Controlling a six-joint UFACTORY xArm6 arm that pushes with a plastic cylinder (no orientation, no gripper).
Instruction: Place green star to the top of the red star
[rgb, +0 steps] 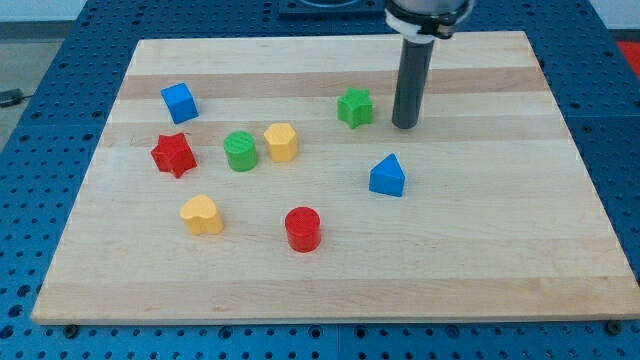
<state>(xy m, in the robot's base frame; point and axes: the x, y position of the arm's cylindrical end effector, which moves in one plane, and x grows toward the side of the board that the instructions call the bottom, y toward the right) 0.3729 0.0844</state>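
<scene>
Showing a single camera view, the scene is a pale wooden counter (560, 200) resting on a blue perforated base, with eight small coloured blocks scattered over it. There is no pincer on this arm, so nothing is open or closed; the arm ends in a straight dark rod, and my tip (404, 126) rests on the wood in the upper middle of the view.

The green star (355, 107) lies just beside the tip, on the view's left of it, with a small gap visible between them. That placement probably suits a push toward the view's left.

The red star (173, 154) sits well apart, near the left edge. A blue cube (179, 102) occupies the space just above it, which may crowd the goal spot.

Between the two stars stand a green cylinder (241, 151) and a yellow hexagonal block (282, 142). Lower down lie a yellow heart (202, 215), a red cylinder (302, 229) and a blue triangular block (387, 176), clear of the likely path.
</scene>
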